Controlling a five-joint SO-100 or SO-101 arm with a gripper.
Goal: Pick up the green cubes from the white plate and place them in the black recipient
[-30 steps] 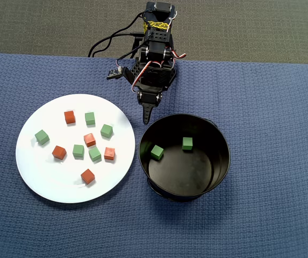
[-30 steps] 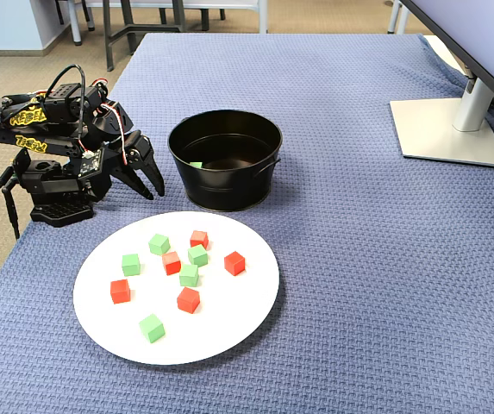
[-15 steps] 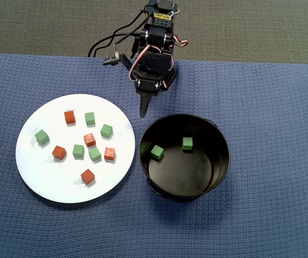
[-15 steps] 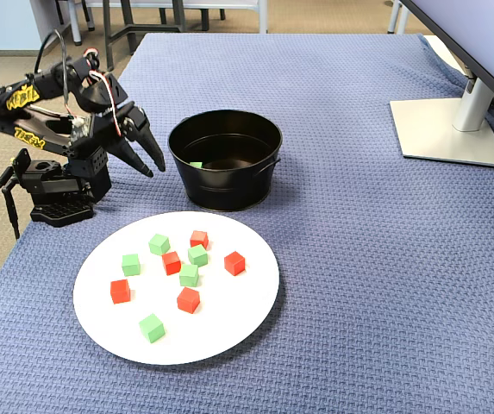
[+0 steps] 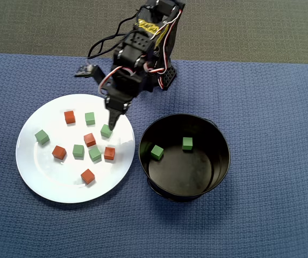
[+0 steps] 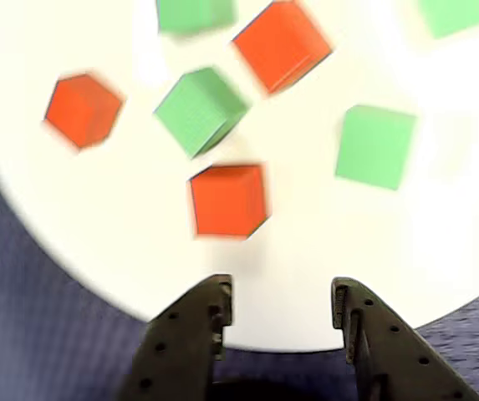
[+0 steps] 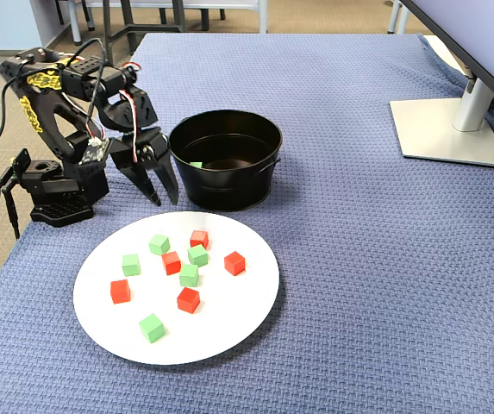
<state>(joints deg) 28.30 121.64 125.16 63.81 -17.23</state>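
Several green cubes (image 5: 78, 151) lie on the white plate (image 5: 41, 172), mixed with red-orange cubes (image 5: 70, 116). Two green cubes (image 5: 157, 152) lie in the black recipient (image 5: 218, 161), to the right of the plate in the overhead view. My gripper (image 5: 113, 121) is open and empty, hovering over the plate's edge nearest the arm. In the wrist view the gripper (image 6: 279, 305) is open over the plate rim (image 6: 97, 251), with a red-orange cube (image 6: 229, 200) just ahead and green cubes (image 6: 375, 146) beyond. In the fixed view the gripper (image 7: 165, 197) hangs between the recipient (image 7: 229, 194) and the plate (image 7: 229, 319).
A blue woven cloth (image 5: 261, 97) covers the table. The arm's base (image 7: 57, 203) and cables stand at the table's left edge in the fixed view. A monitor stand (image 7: 449, 129) sits at the far right.
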